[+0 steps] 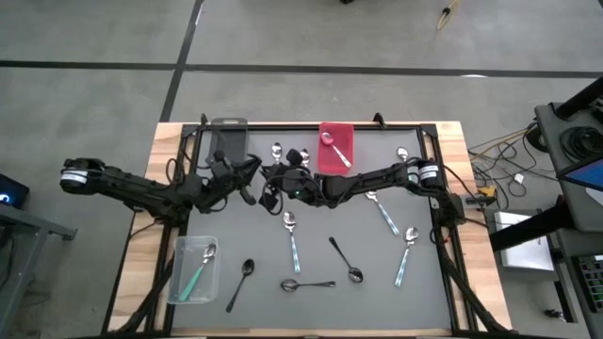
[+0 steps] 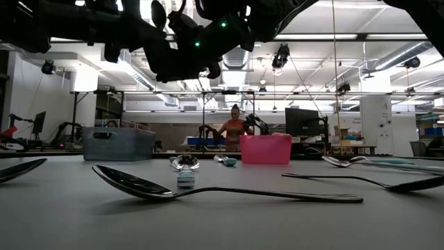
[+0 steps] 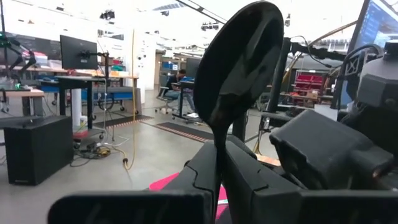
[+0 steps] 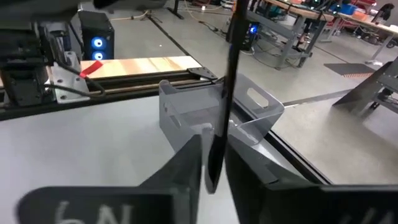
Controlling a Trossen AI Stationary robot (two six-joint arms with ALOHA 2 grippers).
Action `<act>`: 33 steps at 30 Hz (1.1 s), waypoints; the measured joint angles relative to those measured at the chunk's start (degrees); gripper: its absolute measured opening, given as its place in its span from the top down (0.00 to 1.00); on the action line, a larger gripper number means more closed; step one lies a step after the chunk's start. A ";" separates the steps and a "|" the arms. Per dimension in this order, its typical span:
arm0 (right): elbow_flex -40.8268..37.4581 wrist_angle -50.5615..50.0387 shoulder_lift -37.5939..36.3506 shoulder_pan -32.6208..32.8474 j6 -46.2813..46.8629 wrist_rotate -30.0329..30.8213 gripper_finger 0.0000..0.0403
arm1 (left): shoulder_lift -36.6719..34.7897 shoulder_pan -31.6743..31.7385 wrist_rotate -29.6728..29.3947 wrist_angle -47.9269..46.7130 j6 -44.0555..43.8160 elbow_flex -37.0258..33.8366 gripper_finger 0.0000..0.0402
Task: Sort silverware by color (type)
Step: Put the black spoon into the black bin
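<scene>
Big workshop w/ bright ceiling lights, desks and screens. The low view shows a person (image 2: 234, 126) in an orange top far at the back. The table (image 1: 452, 141) is wood at the edges w/ a grey mat (image 1: 377, 292) on top.

From high up you see three bins: a grey bin (image 1: 227, 133) and a red bin (image 1: 341, 133) at the far edge, and a clear bin (image 1: 179, 247) at the near left corner. The red bin has one spoon in it, and the clear bin has one teal-handled one. Loose teal spoons (image 1: 292, 240) and dark spoons (image 1: 345, 259) lie spread over the mat.

Both arms meet in the middle of the table, up in the air. The left gripper (image 1: 247, 179) and right gripper (image 1: 276, 179) are almost touching.

The high view can't show what's between them – the wrist views can. The left wrist view shows the left fingers (image 3: 199, 171) squeezed tight on the neck of a black spoon (image 3: 242, 68), its bowl sticking up. The right wrist view shows that spoon's thin handle between the right fingers (image 4: 186, 165) – can't tell if they pinch it or stand just off it. The grey bin is behind.

The low view shows the grippers' dark shapes overhead, plus bins and spoons on the mat, one dark spoon lying close in front.
</scene>
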 joint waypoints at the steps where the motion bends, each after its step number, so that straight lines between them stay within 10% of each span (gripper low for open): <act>1: 0.00 -0.46 -0.04 -0.13 0.44 0.22 0.80 | -0.22 0.01 -0.30 -0.06 -0.21 0.00 1.00; 9: -0.01 -13.06 -4.95 -0.25 1.05 0.61 0.66 | -6.20 0.82 -4.30 -9.93 -0.42 1.08 1.00; 15: -0.04 -26.09 -10.25 -0.39 -2.71 0.58 0.65 | -10.88 5.92 -3.26 -42.15 -2.05 13.49 1.00; 24: -1.79 -28.47 -14.81 -2.80 -9.36 0.43 0.66 | -8.71 27.22 16.55 -91.70 -10.81 37.03 1.00; 33: -1.99 -31.90 -15.58 -4.03 -8.49 0.42 0.67 | -4.38 49.15 34.08 -98.70 -7.51 39.60 1.00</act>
